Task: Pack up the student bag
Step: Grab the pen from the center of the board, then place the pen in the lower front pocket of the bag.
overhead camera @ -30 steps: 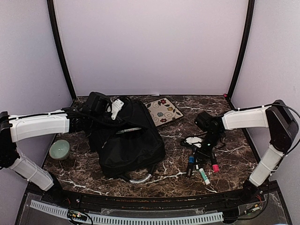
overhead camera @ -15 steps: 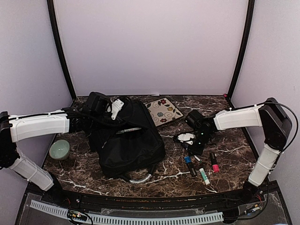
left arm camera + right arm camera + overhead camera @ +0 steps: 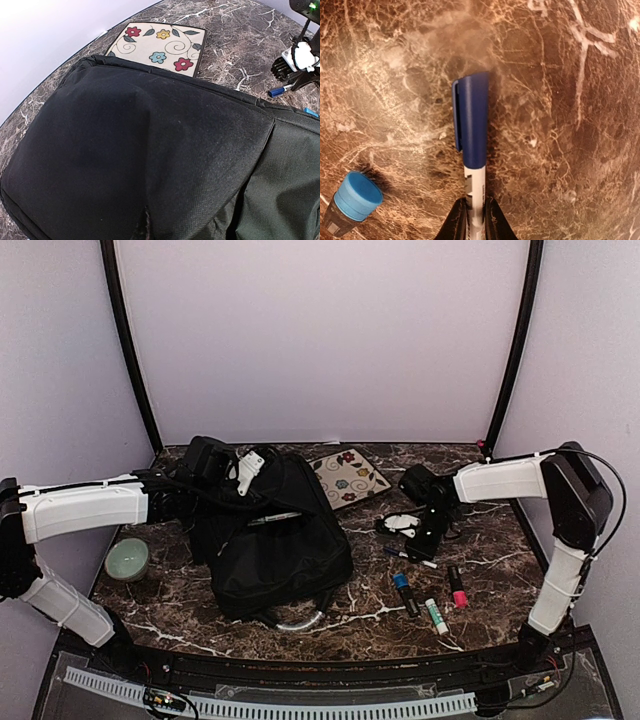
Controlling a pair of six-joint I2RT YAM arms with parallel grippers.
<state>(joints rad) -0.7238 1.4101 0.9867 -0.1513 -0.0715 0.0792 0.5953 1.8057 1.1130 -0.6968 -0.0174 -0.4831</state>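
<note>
Student bag (image 3: 275, 540): it lay slumped left of centre on the dark marble worktop (image 3: 500, 550), its grey-white handle (image 3: 297, 621) curving off the near end toward you.
Your left hand (image 3: 212, 472): it sat at the bag's far top corner with its fingers together. Neither view showed you whether fabric was caught between them.
Your right hand (image 3: 472, 219): it was clamped on the white barrel of a blue-capped pen (image 3: 470, 125), right of the bag and apart from it.
Pen: the cap pointed toward the bag, low over the worktop. You could not tell whether it touched.
Flowered pad (image 3: 347, 478): it lay flat beyond the bag, its near edge hidden behind the fabric.
Loose markers: a blue-capped one (image 3: 405, 592), a green-and-white one (image 3: 435, 615) and a pink-capped one (image 3: 457, 587) lay near your right hand.
Green bowl (image 3: 127, 560): it sat left of the bag.
</note>
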